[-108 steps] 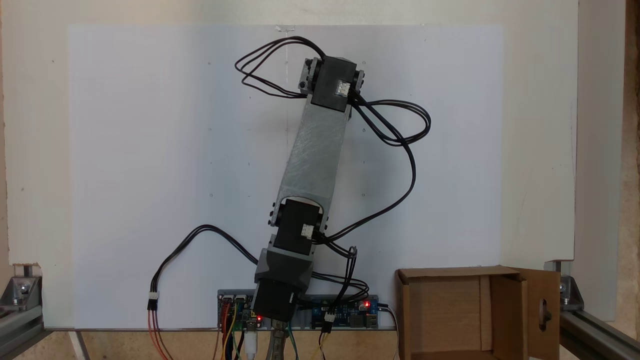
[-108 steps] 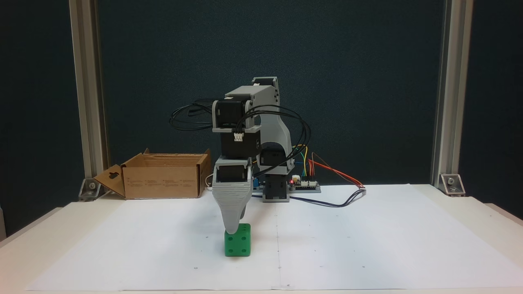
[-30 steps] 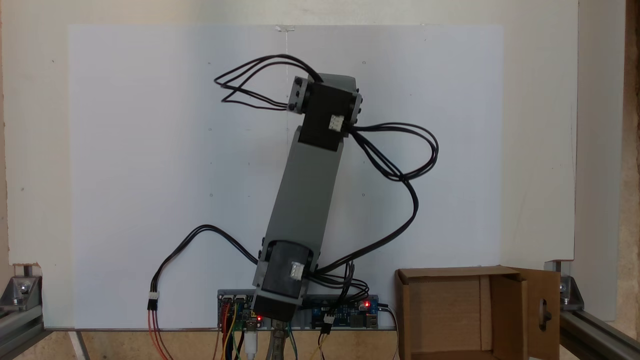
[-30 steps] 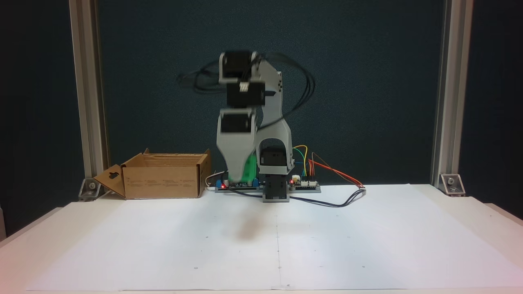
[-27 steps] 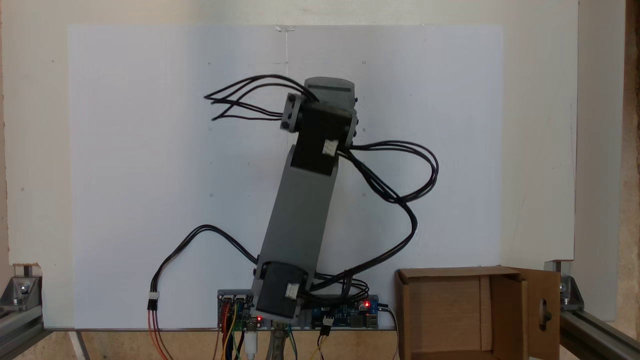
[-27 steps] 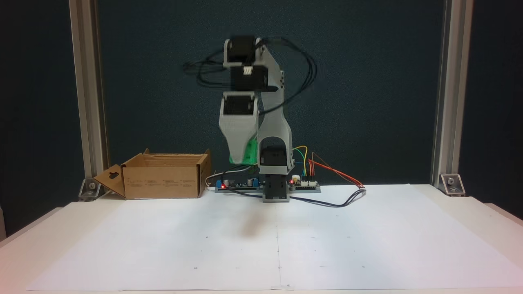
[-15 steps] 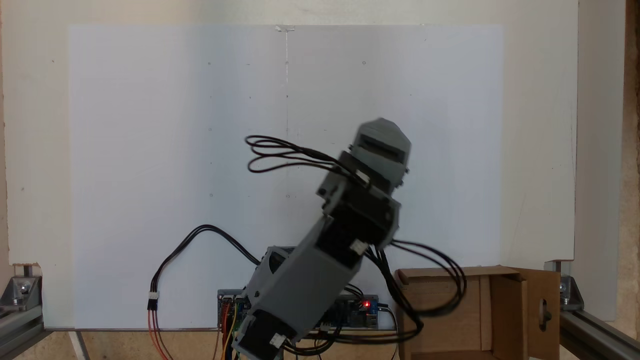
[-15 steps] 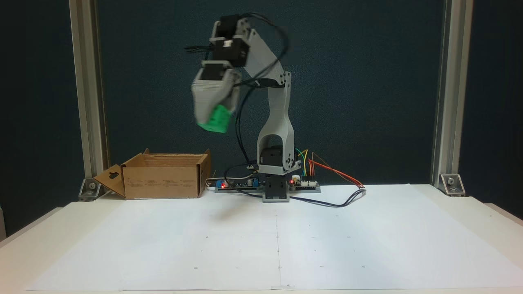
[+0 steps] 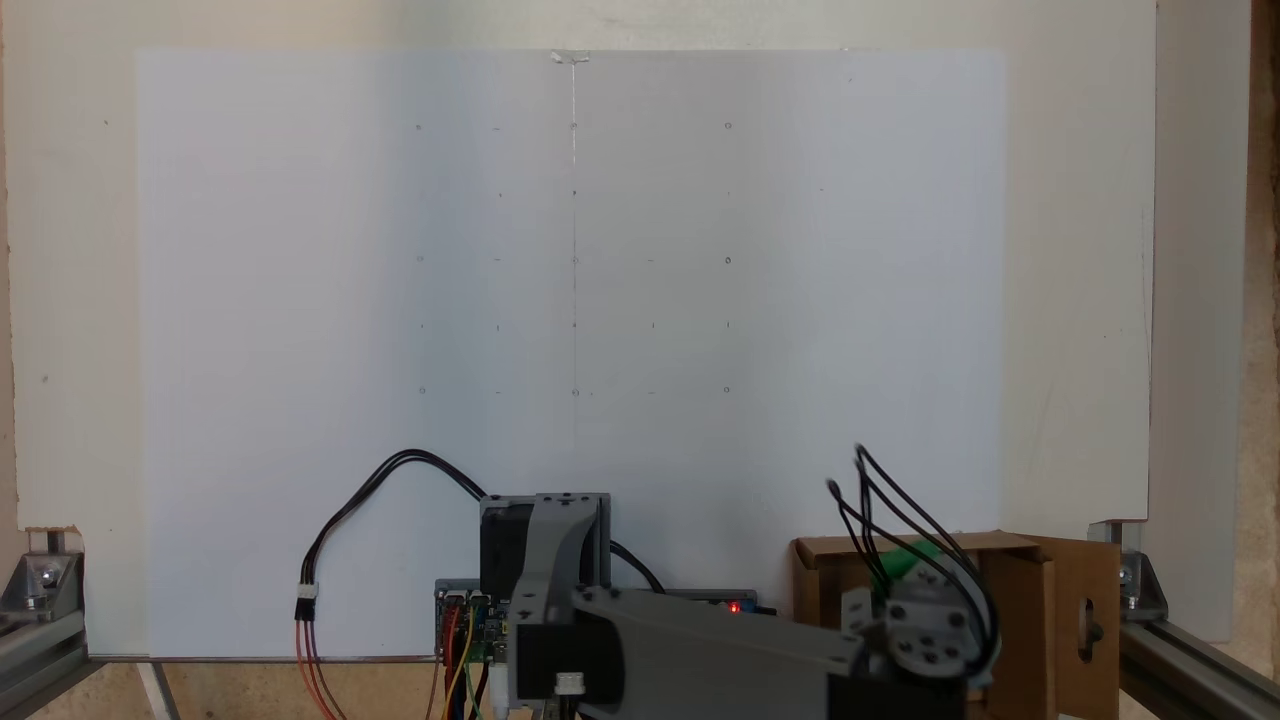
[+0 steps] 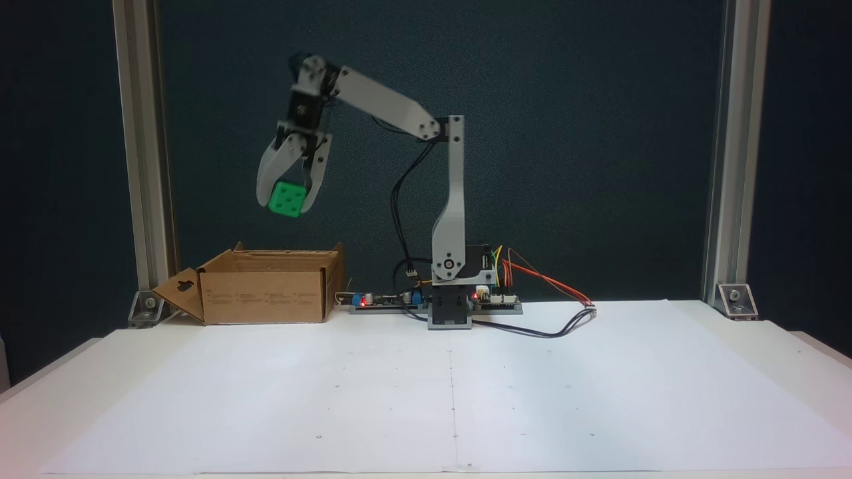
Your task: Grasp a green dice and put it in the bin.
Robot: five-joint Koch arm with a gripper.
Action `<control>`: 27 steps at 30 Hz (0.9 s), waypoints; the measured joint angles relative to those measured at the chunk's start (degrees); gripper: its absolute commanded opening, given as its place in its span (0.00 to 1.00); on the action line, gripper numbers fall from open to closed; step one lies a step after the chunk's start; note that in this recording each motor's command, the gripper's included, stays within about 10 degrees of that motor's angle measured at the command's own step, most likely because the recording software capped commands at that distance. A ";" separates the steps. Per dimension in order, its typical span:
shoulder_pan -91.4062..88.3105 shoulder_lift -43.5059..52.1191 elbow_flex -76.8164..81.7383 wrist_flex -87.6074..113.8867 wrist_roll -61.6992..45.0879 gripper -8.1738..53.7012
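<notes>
Fixed view: jaws pinch green dice [image 10: 287, 199] above cardboard bin [image 10: 266, 287].

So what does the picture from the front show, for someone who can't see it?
A grey robot arm's gripper holds a green dice in the air above an open cardboard box. The box sits at the back left of a white table.

My arm [image 10: 452, 193]: grey printed links, black servos with round screw heads, looped black cables [image 9: 900, 520], two tapered grey fingers [image 10: 267, 169].
</notes>
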 measured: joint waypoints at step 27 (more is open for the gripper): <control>15.21 -22.59 2.20 -17.93 -5.63 0.73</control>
